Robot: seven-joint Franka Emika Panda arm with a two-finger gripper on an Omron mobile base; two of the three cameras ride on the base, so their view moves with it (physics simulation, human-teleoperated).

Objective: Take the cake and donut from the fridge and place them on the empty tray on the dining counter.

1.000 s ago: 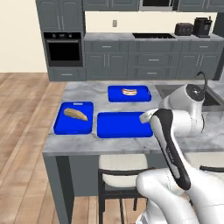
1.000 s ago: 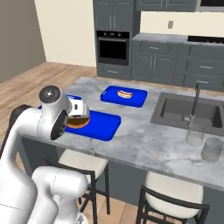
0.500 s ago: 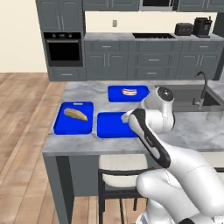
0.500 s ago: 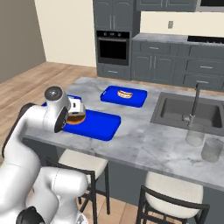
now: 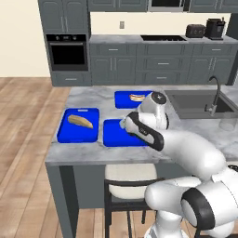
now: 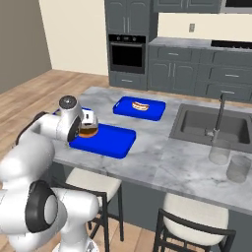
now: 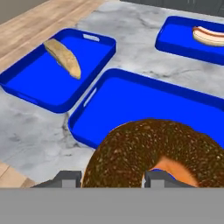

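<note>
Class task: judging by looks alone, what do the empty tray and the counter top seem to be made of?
Tray: probably plastic, bright uniform blue with a smooth, slightly glossy look, rounded corners and a moulded raised rim. Counter: looks like polished marble or similar stone, grey-white with darker veining. Being rendered, both are guesses.

No legible text anywhere.

Both base views face the dining counter (image 5: pixel 93 151) from the stool side; hand view hovers close above it.
</note>
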